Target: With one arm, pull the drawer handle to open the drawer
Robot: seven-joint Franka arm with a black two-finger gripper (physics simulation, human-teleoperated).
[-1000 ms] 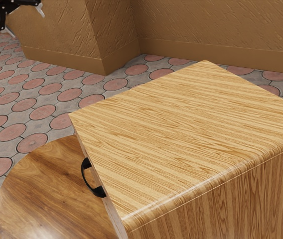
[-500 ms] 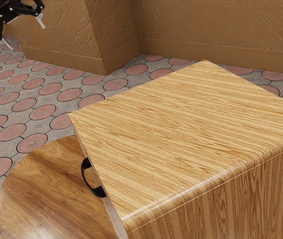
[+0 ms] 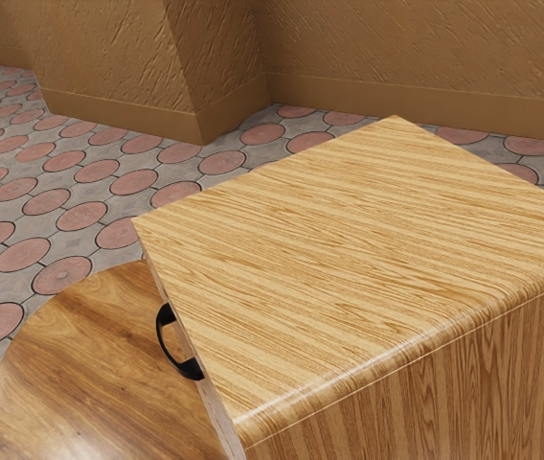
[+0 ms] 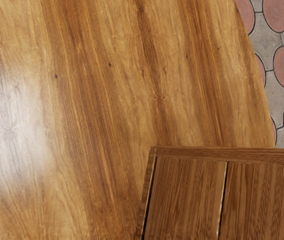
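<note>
A light wooden cabinet (image 3: pixel 368 259) stands at the exterior view's right, and its striped top takes up most of the picture. A black curved drawer handle (image 3: pixel 174 347) sticks out from the cabinet's face on the exterior view's left, just under the top edge. That face is seen edge-on, so the drawer's outline is hidden. In the wrist view, part of the cabinet (image 4: pixel 222 195) lies below my hand with two dark seams across it. No handle is visible there.
A round, glossy dark-wood table (image 3: pixel 80 383) carries the cabinet and extends toward the exterior view's lower left; its top (image 4: pixel 82 100) lies under my hand. Around it is a floor of red oval tiles (image 3: pixel 61 182), with brown textured walls (image 3: pixel 396 48) behind.
The arm's black hand, seen at the exterior view's upper left corner in the earlier frames, has moved out of that picture. The cabinet and handle have not moved.
</note>
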